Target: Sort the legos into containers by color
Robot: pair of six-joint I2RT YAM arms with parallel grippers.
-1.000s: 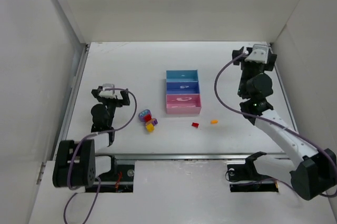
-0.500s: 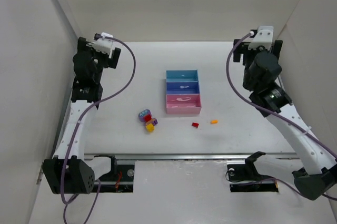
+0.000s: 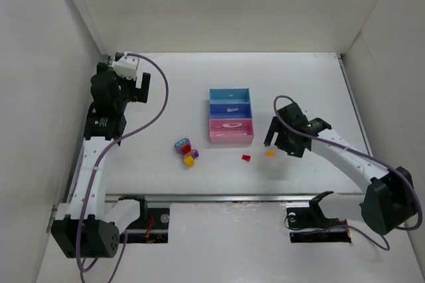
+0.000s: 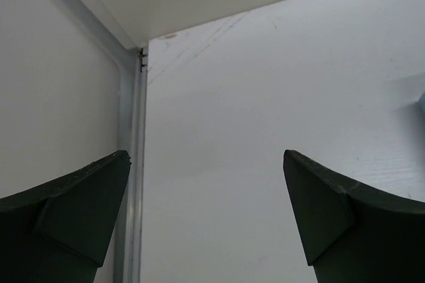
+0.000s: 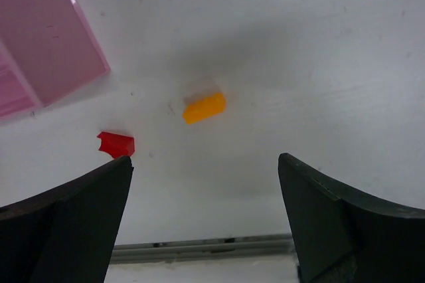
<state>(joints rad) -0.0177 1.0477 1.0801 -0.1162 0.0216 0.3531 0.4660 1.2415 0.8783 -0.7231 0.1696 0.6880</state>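
My right gripper [image 5: 204, 163] is released, jaws wide, grasping nothing, and hangs just off the near right corner of the pink tray [image 5: 46, 44]. The orange brick [image 5: 204, 107] lies near that corner. The red brick [image 5: 115, 143] lies near the tray's front edge. The other legos [image 3: 185, 152] cluster off its near left corner. My left gripper [image 4: 206, 157] is released and empty, well to the tray's left.

Right hand [image 3: 273, 142] near orange lego [image 3: 269, 153]

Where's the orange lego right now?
In the top view the orange lego sits right of center, just right of the red lego and in front of the pink tray's right corner.
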